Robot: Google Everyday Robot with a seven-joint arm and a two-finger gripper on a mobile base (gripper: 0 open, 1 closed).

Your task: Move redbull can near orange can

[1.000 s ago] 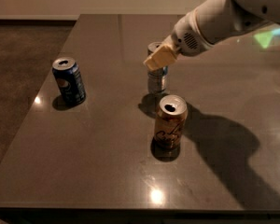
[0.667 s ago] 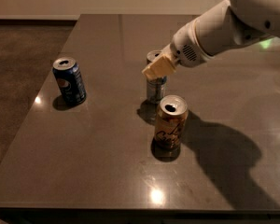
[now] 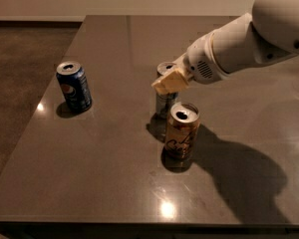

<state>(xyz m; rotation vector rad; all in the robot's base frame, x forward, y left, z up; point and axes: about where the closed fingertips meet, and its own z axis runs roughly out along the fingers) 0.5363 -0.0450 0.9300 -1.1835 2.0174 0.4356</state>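
Observation:
The redbull can (image 3: 164, 103), slim and silver with blue panels, stands upright on the dark table (image 3: 104, 173) near its middle. The orange can (image 3: 181, 131), stouter with dark script and an open silver top, stands just in front of it and slightly right, almost touching. My gripper (image 3: 170, 81) comes in from the right on the white arm (image 3: 239, 46) and sits at the redbull can's upper part, covering its front below the rim. The lower part of the redbull can is partly hidden behind the orange can.
A wider dark blue can (image 3: 74, 87) with a round logo stands upright at the left, near the table's left edge. The table's front edge runs along the bottom. Brown floor lies to the left.
The gripper and the redbull can have moved down and toward the camera, closer to the orange can. The orange and blue cans have not moved.

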